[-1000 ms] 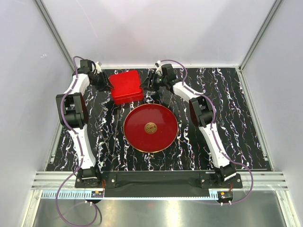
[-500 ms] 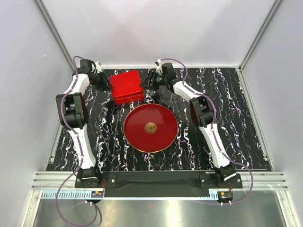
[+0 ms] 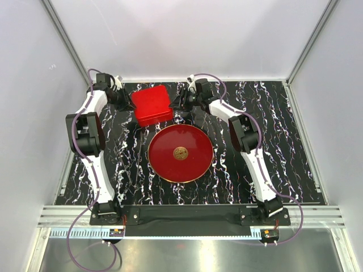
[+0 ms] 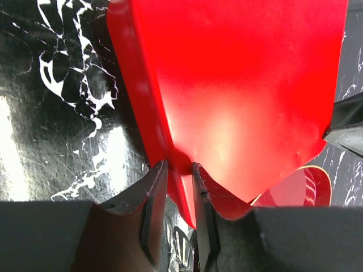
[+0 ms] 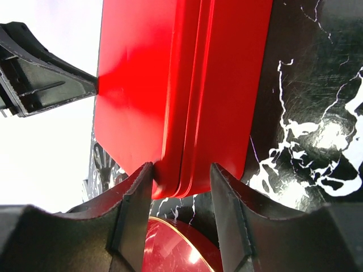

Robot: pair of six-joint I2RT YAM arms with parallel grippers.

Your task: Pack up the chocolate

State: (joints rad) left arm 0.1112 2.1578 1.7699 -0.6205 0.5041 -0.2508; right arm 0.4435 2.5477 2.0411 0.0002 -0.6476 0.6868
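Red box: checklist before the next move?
1. Left gripper grip: ok, it pinches the red box at its rim.
2. Right gripper grip: ok, it clamps the box's side.
3. Box closed: ok, no gap along its side in the right wrist view.
4. Box lifted off the table: cannot tell.
5. Chocolate located: not ok, none visible. The red plate shows only its gold emblem. Whether any is inside the box: cannot tell.
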